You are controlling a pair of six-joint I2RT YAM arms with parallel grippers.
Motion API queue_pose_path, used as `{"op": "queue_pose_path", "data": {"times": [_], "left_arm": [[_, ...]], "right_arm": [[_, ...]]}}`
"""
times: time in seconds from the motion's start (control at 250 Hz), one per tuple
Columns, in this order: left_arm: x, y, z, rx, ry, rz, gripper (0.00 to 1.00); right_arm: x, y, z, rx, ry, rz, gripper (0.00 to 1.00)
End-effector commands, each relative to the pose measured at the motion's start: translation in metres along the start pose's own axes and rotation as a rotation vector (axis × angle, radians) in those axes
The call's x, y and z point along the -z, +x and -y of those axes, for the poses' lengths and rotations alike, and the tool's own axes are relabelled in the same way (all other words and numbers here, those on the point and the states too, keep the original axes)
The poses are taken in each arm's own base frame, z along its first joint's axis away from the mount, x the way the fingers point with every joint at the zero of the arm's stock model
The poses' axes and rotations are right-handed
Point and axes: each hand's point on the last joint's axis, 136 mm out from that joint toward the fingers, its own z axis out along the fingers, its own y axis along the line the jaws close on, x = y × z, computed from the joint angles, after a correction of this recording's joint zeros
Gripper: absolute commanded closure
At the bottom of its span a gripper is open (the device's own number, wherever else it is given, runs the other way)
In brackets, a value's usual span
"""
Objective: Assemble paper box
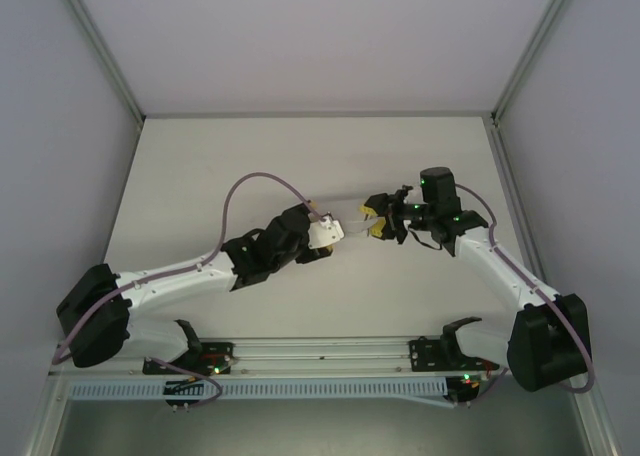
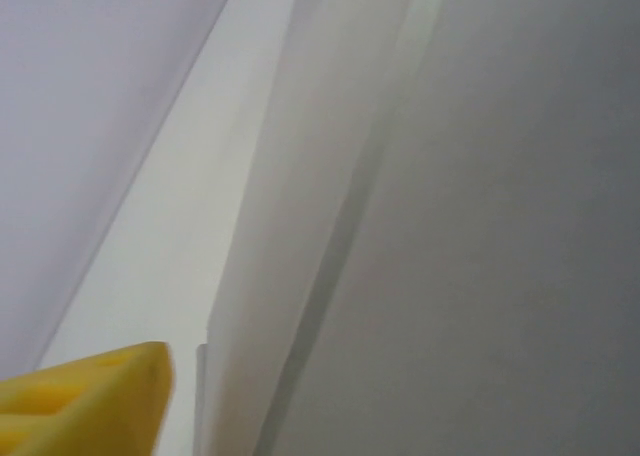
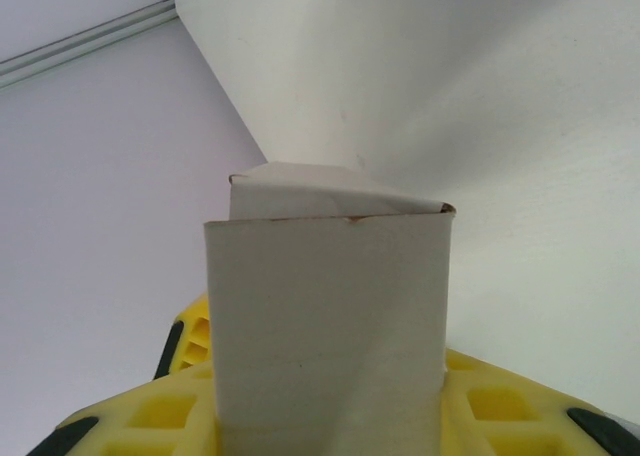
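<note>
White creased paper box (image 3: 330, 326) sits clamped in right tool (image 3: 330, 416); left tool (image 1: 325, 238), at its 9 o'clock, open but closing. Recommended: hold firmly, close left tool on box to take it over.

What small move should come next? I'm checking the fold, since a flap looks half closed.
Probably the left gripper closing on the box, the right one letting go: the paper box sits between the right gripper's fingers, the top flap bent but not flat.

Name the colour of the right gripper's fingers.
The fingers are yellow, clearest in the right wrist view.
</note>
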Motion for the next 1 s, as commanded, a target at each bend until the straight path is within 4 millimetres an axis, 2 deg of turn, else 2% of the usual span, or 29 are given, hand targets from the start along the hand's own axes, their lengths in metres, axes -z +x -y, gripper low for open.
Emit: {"op": "queue_pose_path", "data": {"times": [0.0,0.036,0.132,0.176,0.275,0.379,0.451,0.495,0.547,0.575,0.615,0.675,0.739,0.85,0.918,0.998], "left_arm": [[0.001,0.002,-0.010,-0.028,-0.065,-0.005,0.32],[0.001,0.001,-0.011,-0.028,-0.069,-0.006,0.38],[0.000,-0.002,-0.009,-0.027,-0.059,0.003,0.44],[0.001,-0.003,-0.008,-0.026,-0.053,0.008,0.45],[0.001,-0.004,-0.006,-0.030,-0.040,0.011,0.51],[0.002,-0.001,0.001,-0.038,0.001,-0.005,0.56],[0.003,0.006,0.013,-0.043,0.076,-0.033,0.57],[0.005,0.010,0.019,-0.036,0.123,-0.050,0.61],[0.007,0.016,0.026,-0.029,0.177,-0.073,0.64],[0.009,0.019,0.031,-0.027,0.208,-0.089,0.63],[0.012,0.025,0.038,-0.020,0.258,-0.116,0.61],[0.021,0.041,0.061,-0.035,0.405,-0.174,0.53],[0.025,0.057,0.079,-0.053,0.505,-0.226,0.53],[0.018,0.070,0.079,0.001,0.544,-0.316,0.56],[0.014,0.074,0.077,0.023,0.564,-0.346,0.56],[0.010,0.078,0.074,0.039,0.570,-0.367,0.55]], "right_arm": [[0.001,0.014,0.000,-0.031,-0.017,-0.080,0.68],[0.001,0.014,0.001,-0.035,-0.015,-0.081,0.68],[0.000,0.013,0.004,-0.035,-0.013,-0.082,0.65],[0.000,0.013,0.005,-0.035,-0.012,-0.084,0.58],[0.000,0.010,0.007,-0.018,-0.008,-0.060,0.52],[0.008,0.000,-0.002,0.089,-0.016,0.023,0.40],[0.028,-0.016,-0.013,0.196,-0.009,0.122,0.32],[0.047,-0.030,-0.026,0.304,-0.017,0.211,0.23],[0.074,-0.050,-0.035,0.433,0.025,0.363,0.25],[0.086,-0.058,-0.037,0.511,0.062,0.439,0.23],[0.103,-0.068,-0.038,0.599,0.128,0.546,0.14],[0.113,-0.067,-0.048,0.749,0.116,0.615,0.00],[0.107,-0.053,-0.062,0.912,-0.012,0.599,0.00],[0.094,-0.012,-0.081,1.138,-0.289,0.496,0.00],[0.078,0.002,-0.071,1.235,-0.269,0.404,0.00],[0.051,0.005,-0.037,1.352,-0.083,0.290,0.04]]}}
